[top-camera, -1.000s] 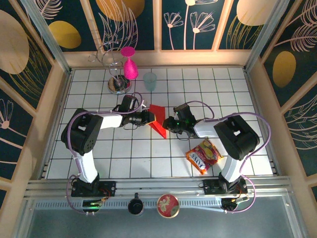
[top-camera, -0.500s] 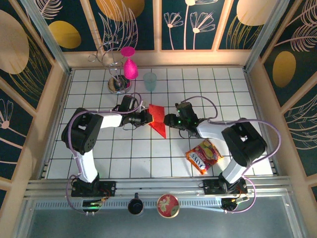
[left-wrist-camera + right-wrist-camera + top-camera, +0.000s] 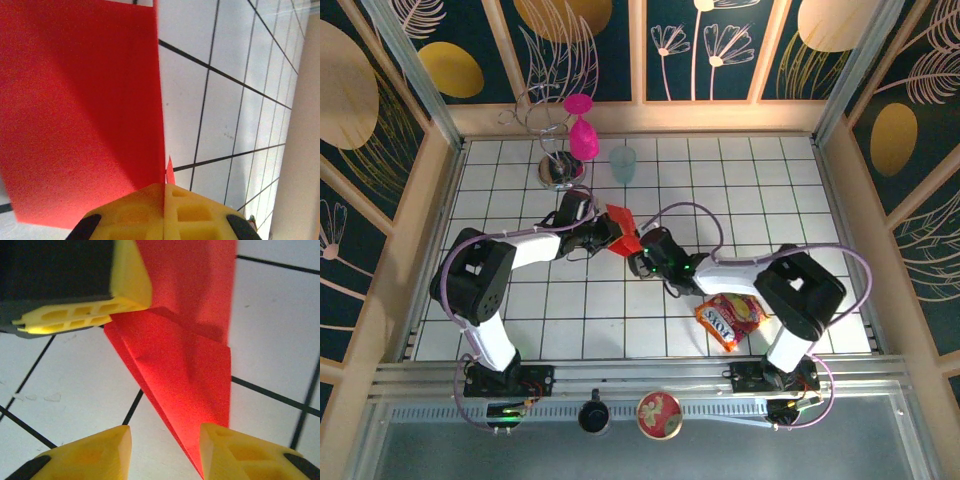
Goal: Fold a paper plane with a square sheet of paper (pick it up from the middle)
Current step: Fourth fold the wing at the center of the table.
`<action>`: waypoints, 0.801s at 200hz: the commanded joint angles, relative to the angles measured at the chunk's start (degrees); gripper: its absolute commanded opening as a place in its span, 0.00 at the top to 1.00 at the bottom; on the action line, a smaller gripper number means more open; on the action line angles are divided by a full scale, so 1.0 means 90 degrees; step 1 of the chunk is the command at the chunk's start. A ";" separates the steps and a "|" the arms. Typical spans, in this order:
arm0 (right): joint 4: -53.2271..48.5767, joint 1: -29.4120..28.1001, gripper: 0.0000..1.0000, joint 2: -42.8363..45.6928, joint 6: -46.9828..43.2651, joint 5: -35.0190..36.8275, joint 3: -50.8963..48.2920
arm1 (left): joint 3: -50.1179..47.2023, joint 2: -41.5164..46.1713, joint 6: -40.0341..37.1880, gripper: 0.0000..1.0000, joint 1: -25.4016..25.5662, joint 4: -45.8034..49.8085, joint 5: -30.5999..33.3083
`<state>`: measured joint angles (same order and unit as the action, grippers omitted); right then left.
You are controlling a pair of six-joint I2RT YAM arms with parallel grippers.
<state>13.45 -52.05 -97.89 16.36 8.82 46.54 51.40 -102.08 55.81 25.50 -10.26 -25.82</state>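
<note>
1. The square sheet of paper (image 3: 623, 232), thin matte bright red and already creased into a long wedge with one sharp point, was held up off the white tiled table (image 3: 760, 190) near its middle, between the two grippers.
2. Nearest the arm bases, a round printed tin (image 3: 661, 413) sat on the grey front ledge.
3. A glossy red-and-yellow snack packet (image 3: 730, 318) lay crumpled on the tiles beside the right arm.
4. The right gripper (image 3: 638, 262) had its yellow ribbed jaws spread. In the right wrist view the paper's (image 3: 185, 365) tapering point ran down between them (image 3: 165, 440), close along one finger (image 3: 235, 450).
5. The left gripper (image 3: 605, 232) had its jaws pressed together, pinching the paper. In the left wrist view the flat sheet (image 3: 80, 110) stood on edge from the seam between the yellow pads (image 3: 164, 192).
6. Farther back stood a pale translucent cup (image 3: 622, 163).
7. Farthest were a shiny wire stand (image 3: 555, 170) and a pink goblet (image 3: 582, 135), tilted against it.
</note>
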 commanded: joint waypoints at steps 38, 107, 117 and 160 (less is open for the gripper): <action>-0.0021 -0.0134 0.62 -0.0595 -0.0352 0.0674 0.0473 | 0.0264 0.0055 0.0353 0.94 0.0071 0.0349 0.0145; 0.0004 -0.0191 0.64 -0.0803 -0.0510 0.0850 0.0599 | 0.0324 0.0014 0.0391 0.93 0.0075 0.0408 0.0072; 0.0001 -0.0200 0.64 -0.0823 -0.0535 0.0884 0.0610 | 0.0324 0.0006 0.0400 0.93 0.0077 0.0418 0.0057; 0.0034 -0.0238 0.66 -0.0838 -0.0603 0.0962 0.0641 | 0.0298 -0.0004 0.0410 0.92 0.0077 0.0461 0.0069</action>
<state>13.45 -53.43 -104.71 12.05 15.20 50.54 52.95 -102.08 58.65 25.89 -7.77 -24.99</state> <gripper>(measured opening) 0.341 0.080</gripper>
